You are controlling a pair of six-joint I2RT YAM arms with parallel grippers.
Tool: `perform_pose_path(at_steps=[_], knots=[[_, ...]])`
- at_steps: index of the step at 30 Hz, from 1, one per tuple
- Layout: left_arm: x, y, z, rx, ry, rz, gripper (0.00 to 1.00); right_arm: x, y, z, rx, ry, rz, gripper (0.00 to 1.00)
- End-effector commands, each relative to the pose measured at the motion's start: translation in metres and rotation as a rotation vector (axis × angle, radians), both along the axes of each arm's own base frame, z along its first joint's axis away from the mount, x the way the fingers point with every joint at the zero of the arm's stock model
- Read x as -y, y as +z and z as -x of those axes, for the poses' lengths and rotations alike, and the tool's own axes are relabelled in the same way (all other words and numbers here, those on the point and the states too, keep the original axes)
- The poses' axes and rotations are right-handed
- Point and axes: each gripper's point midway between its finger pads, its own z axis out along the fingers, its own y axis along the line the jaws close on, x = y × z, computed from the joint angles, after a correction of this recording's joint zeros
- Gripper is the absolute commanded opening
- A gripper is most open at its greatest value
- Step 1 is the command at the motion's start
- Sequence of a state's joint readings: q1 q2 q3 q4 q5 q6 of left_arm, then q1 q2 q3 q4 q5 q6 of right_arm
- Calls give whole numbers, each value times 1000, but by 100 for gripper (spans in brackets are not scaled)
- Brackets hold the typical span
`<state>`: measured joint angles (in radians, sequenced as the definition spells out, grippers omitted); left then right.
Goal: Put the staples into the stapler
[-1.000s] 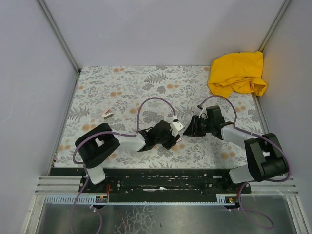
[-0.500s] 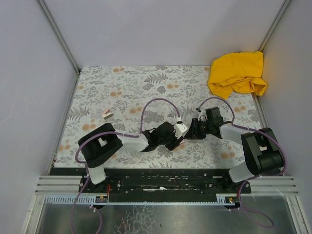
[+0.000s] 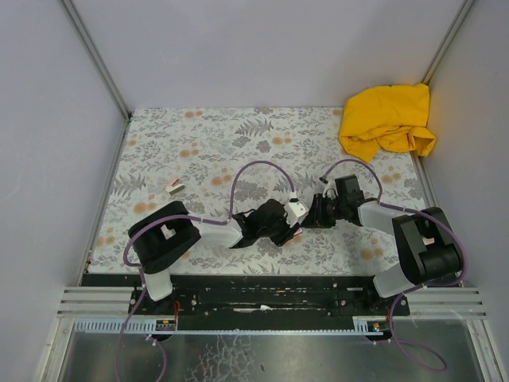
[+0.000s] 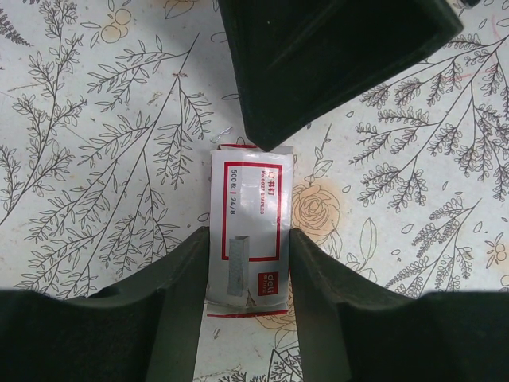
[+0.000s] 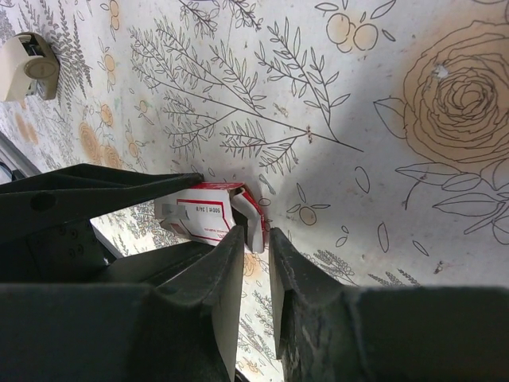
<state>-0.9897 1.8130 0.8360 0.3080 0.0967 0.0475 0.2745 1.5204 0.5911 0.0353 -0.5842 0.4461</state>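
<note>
**Two grippers working the staple box (image 4: 249, 191) open**

The floral table (image 3: 238, 135) carried everything. The yellow cloth (image 3: 387, 119) lay well apart from the box, toward the far right corner and clear of the work. The left gripper (image 4: 249, 235) was clamped on the box's two long sides, probably to hold it flat and steady. The right gripper (image 5: 255, 232) met the box's far end, its fingers nearly together on the raised end flap, apparently to draw it open. The stapler (image 3: 173, 187) lay well apart, far-left of the box, untouched. No staples showed loose, so they were presumably inside the box.
</note>
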Motion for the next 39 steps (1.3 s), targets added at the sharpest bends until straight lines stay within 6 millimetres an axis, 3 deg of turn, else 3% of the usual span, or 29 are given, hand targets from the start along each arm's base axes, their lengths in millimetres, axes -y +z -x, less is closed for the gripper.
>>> perform_pose_path(at_steps=[1,29,32,35,39], knots=[[-27,-46,26,-84,-44,-164,40,1,1,-3,12,0,1,26],[-27,-50,26,-81,-51,-186,40,-10,-7,15,-75,86,-74,23],[-26,-50,27,-81,-53,-188,40,-11,-7,16,-80,92,-84,17],[-28,-51,26,-77,-48,-194,40,-10,-7,15,-69,86,-74,3],[-29,-51,25,-73,-43,-199,40,-5,-7,10,-48,58,-35,0]])
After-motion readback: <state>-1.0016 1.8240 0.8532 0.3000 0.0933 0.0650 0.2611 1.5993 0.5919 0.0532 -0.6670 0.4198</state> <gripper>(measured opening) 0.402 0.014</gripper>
